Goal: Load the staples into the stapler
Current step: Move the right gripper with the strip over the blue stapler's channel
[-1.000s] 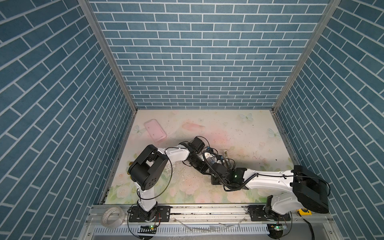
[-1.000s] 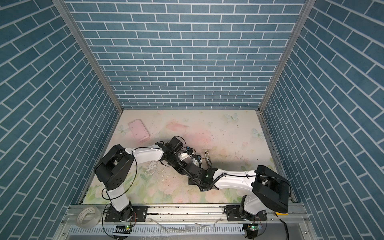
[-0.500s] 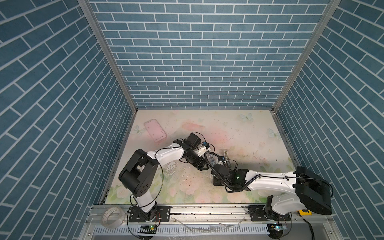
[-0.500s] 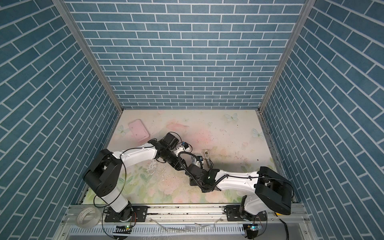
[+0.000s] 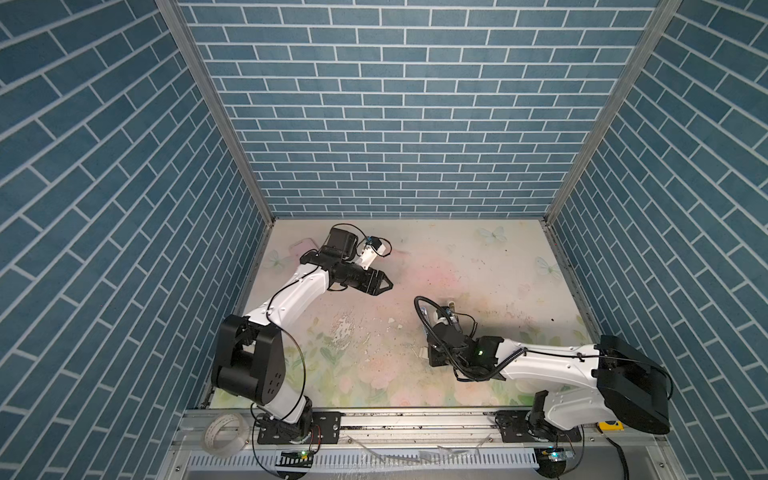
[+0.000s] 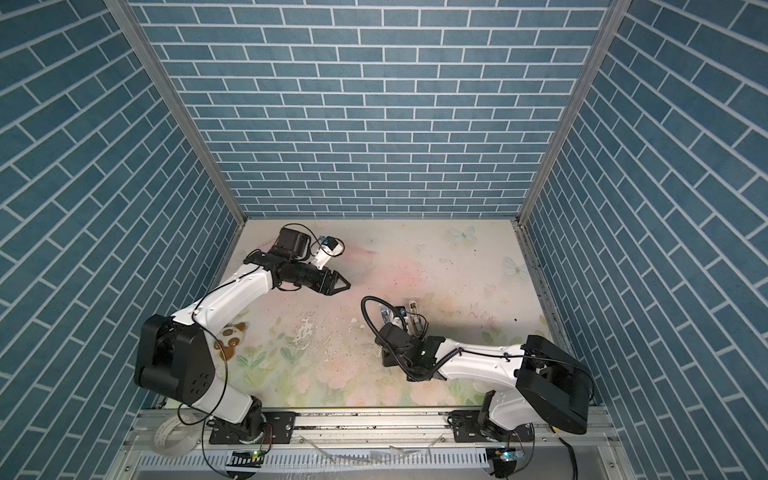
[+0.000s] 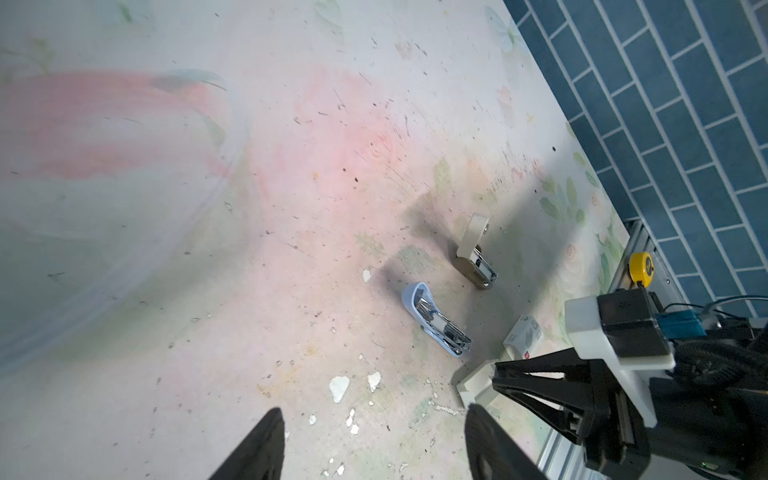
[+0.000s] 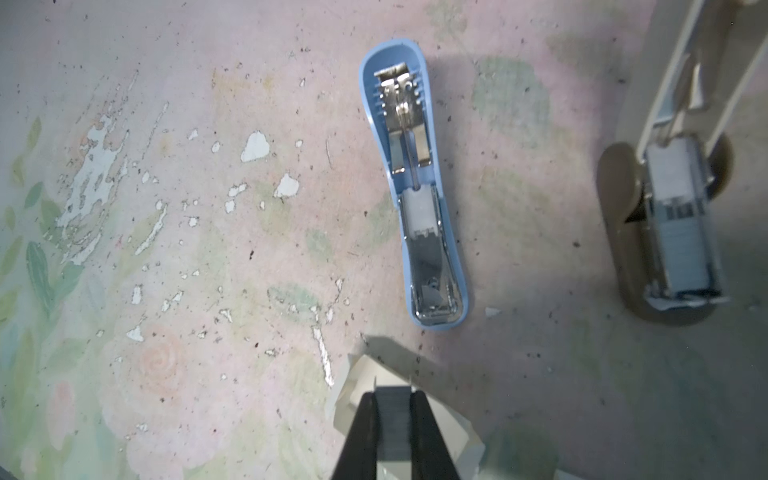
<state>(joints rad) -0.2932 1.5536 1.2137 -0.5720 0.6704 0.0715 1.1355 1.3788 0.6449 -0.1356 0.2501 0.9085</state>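
The right gripper [image 8: 392, 395] is pinched tight on the staples [image 8: 392, 432], a short grey strip. It is just over the white tray [image 8: 446, 424], near the foot of the blue stapler [image 8: 415, 199], which lies open and flat on the table [image 8: 208, 249]. The left gripper [image 7: 372, 411] is wide open and holds nothing, well away from both staplers. What could go wrong? The strip is thin, so a hard pinch might snap it, or it might slip and tip. If it goes in crooked, it would miss the thin metal track in the blue stapler. The tray sits right under it and might come up too. The tan stapler [image 8: 673, 232] seems to have a strip in it already, so going there would be a mistake, I think. Only the right wrist view shows the pinch on the strip; in both top views the arm hides it. Only the left wrist view shows the white sleeve [image 7: 524, 336] with a red mark, near the right gripper.
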